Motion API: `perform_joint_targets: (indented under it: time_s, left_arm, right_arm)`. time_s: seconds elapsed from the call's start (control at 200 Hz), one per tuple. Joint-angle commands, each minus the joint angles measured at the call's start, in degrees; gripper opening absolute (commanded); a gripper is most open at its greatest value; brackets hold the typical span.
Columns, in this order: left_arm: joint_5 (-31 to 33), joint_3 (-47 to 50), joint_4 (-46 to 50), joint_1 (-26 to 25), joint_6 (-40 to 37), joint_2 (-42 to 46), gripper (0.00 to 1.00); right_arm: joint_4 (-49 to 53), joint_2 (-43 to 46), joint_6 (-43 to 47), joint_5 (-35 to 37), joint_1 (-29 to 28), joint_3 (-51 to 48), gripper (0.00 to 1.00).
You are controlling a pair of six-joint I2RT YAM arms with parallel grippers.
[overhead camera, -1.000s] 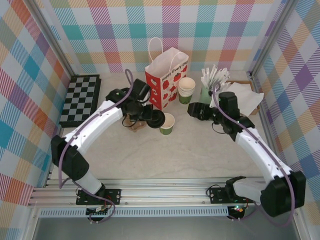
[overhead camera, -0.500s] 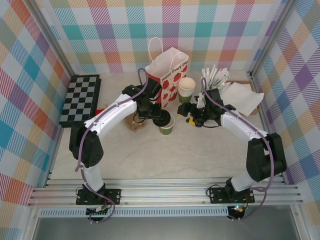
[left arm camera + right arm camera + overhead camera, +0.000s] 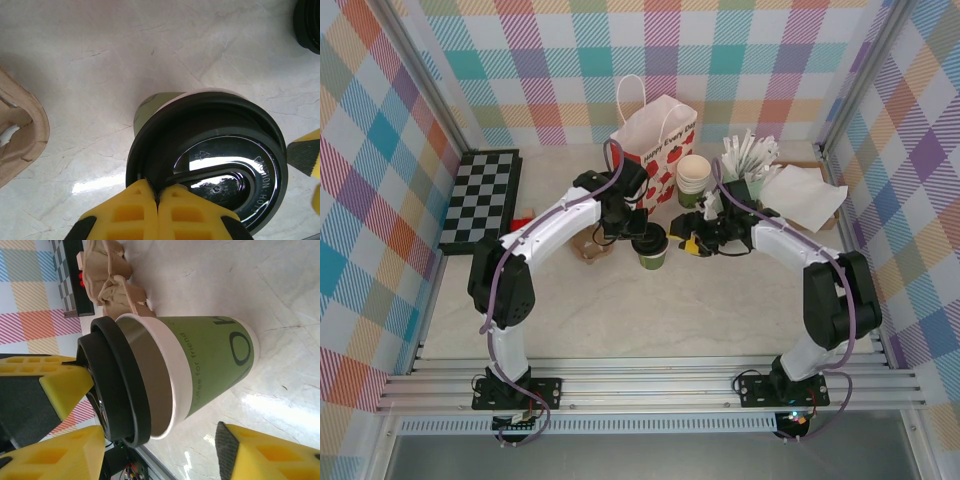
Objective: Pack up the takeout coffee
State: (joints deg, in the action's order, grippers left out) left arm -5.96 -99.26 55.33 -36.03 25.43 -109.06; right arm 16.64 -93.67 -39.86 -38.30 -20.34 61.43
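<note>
My left gripper (image 3: 157, 194) is pinched tight on the edge of the round black lid (image 3: 220, 165), yellow fingertips pressed together over its rim, and it holds that lid at the mouth of the dark green paper cup (image 3: 210, 360). From my right wrist, the lid looks askew. It overlaps the cup's cream rim on one side and stands a little off it on the other. My right gripper (image 3: 686, 244) has its jaws apart with the cup ahead of their tips. One finger is near the lid and the other is clear of the cup's base, and I see neither pad touching the cup wall, so it grips nothing. The cup stands upright on the pale marbled table (image 3: 720, 310), just in front of the white paper bag printed with red apples (image 3: 655, 165). The brown cardboard cup carrier (image 3: 588, 246) sits close on its left and my right gripper on its right. Behind it, beside the bag, are a stack of lidless cups (image 3: 693, 172) and a pale green holder of white sticks (image 3: 742, 172). A chessboard (image 3: 482, 198) lies well off at the table's left edge.
</note>
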Motion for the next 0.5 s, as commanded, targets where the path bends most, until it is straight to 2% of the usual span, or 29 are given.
perform_joint_targets:
  time_s: [0.0,0.065,0.495]
  left_arm:
    - [-0.99,-1.72,-0.05,-0.97,-1.12,-0.78,0.0]
    - [-1.08,-1.9,0.17,-0.93,-1.16,-1.07,0.0]
    - [-0.05,-2.77,1.48,-1.85,-1.79,-3.04,0.0]
  right_arm:
    - [-1.51,-1.23,0.23,-1.95,-0.66,1.41,0.58]
    - [-1.96,-1.63,0.13,-2.12,-0.84,1.33,0.54]
    - [-1.26,-3.86,-0.22,-0.97,-1.33,0.89,0.43]
